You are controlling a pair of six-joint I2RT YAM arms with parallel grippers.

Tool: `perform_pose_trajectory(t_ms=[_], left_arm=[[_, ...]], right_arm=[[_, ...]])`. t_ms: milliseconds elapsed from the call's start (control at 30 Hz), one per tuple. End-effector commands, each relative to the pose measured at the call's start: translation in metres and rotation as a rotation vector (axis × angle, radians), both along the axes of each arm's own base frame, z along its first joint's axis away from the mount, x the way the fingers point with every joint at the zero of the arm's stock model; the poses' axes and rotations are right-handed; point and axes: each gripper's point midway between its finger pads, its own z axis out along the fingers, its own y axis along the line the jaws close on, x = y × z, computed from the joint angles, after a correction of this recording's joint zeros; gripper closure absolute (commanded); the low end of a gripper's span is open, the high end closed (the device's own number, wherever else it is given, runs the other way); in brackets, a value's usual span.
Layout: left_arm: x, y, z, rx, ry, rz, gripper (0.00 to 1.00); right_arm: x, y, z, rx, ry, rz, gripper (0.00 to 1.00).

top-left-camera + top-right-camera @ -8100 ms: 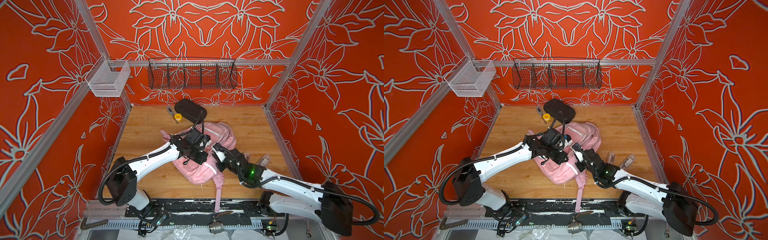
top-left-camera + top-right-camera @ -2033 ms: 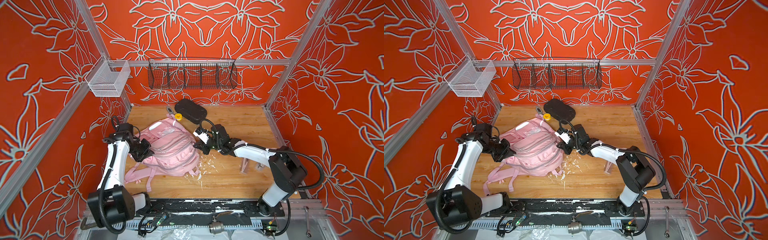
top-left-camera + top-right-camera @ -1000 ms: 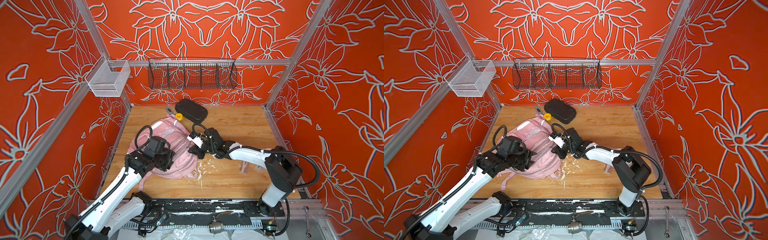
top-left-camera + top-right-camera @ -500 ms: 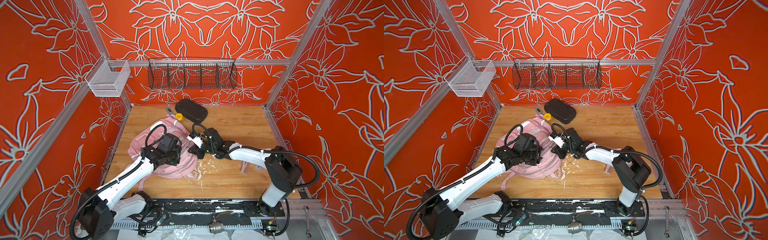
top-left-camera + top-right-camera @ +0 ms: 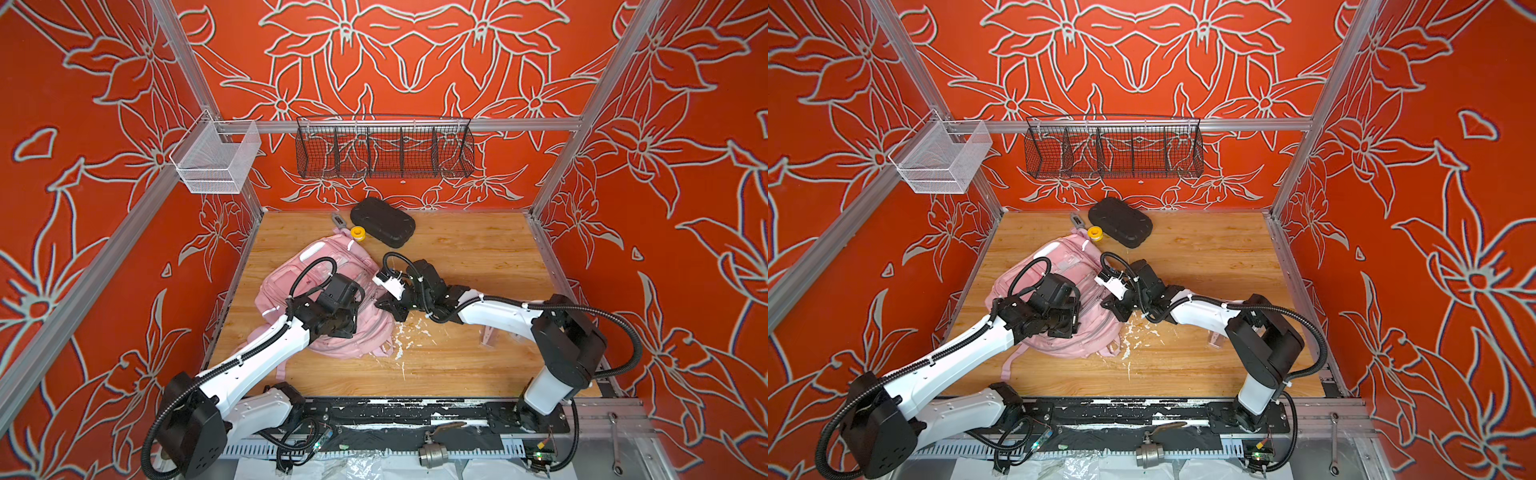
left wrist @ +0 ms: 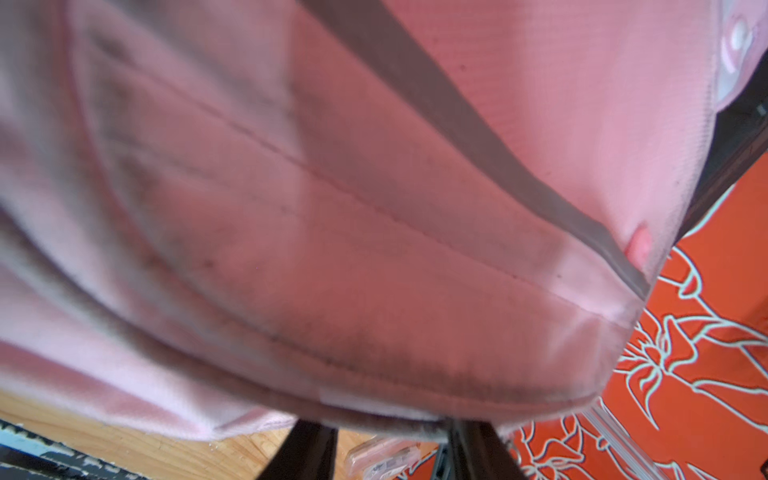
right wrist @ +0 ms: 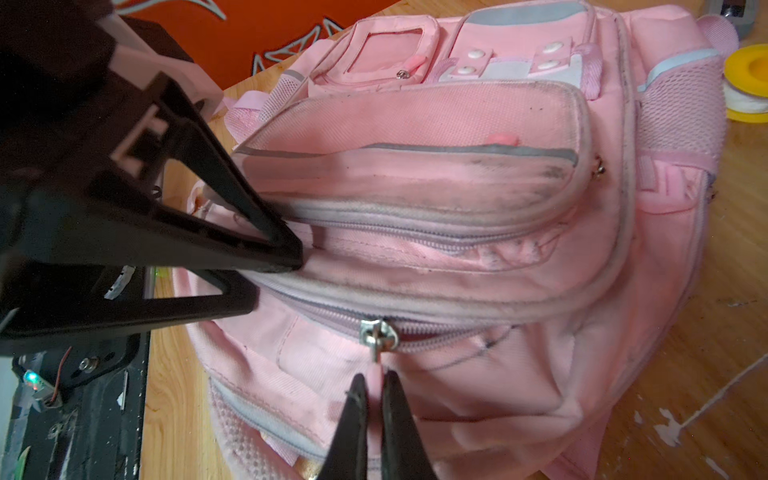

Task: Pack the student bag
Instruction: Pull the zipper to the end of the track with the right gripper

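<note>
Student bag (image 5: 272,291) lies on table (image 5: 478,257), left of middle. My right fingers (image 7: 359,399) are pinched shut on zipper pull (image 7: 375,353). My left fingers (image 7: 272,258) sit part-open around front pocket (image 7: 415,195) edge, can't tell if gripping. Looks like the unzip step. Next: drag pull sideways while left braces.

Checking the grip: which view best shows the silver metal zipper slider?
Right wrist: the silver metal zipper slider is sharp, its pink tab pinched by the right hand. Top views: not discernible. Left wrist shows mostly the pale pink fabric backpack.
</note>
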Motion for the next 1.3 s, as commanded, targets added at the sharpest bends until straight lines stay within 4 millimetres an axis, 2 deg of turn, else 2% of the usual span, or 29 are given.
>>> perform_pose_trajectory(t_ms=[0,167,200,333,467,600,700,867,1033,1267], left_arm=[[-0.006,0.016,-0.013,0.088,0.054,-0.004,0.71],[-0.008,0.019,-0.011,0.095,0.076,-0.106,0.98],[-0.01,0.022,-0.01,0.096,0.076,-0.118,1.0],[-0.015,0.034,0.002,0.073,0.05,-0.172,1.0],[-0.028,0.044,0.011,0.059,0.035,-0.206,1.0],[-0.037,0.05,0.019,0.049,-0.006,-0.227,1.0],[-0.043,0.051,0.022,0.041,-0.012,-0.255,1.0],[-0.049,0.048,0.029,0.028,-0.02,-0.286,1.0],[-0.052,0.05,0.037,0.032,-0.037,-0.293,1.0],[-0.051,0.044,0.04,0.005,-0.051,-0.316,1.0]], right_arm=[[-0.006,0.01,0.037,0.092,-0.102,0.046,1.0],[-0.005,0.008,0.042,0.094,-0.108,0.035,1.0],[-0.004,0.007,0.042,0.085,-0.113,0.032,1.0],[0.006,-0.003,0.039,0.053,-0.113,-0.001,1.0],[0.015,-0.012,0.044,0.068,-0.106,-0.022,1.0],[0.022,-0.024,0.038,0.043,-0.101,-0.052,1.0],[0.037,-0.03,0.036,0.059,-0.075,-0.087,1.0],[0.065,-0.031,0.021,0.019,-0.021,-0.119,1.0],[0.092,-0.032,0.013,0.007,0.002,-0.152,1.0],[0.122,-0.032,-0.008,-0.046,0.04,-0.19,1.0]])
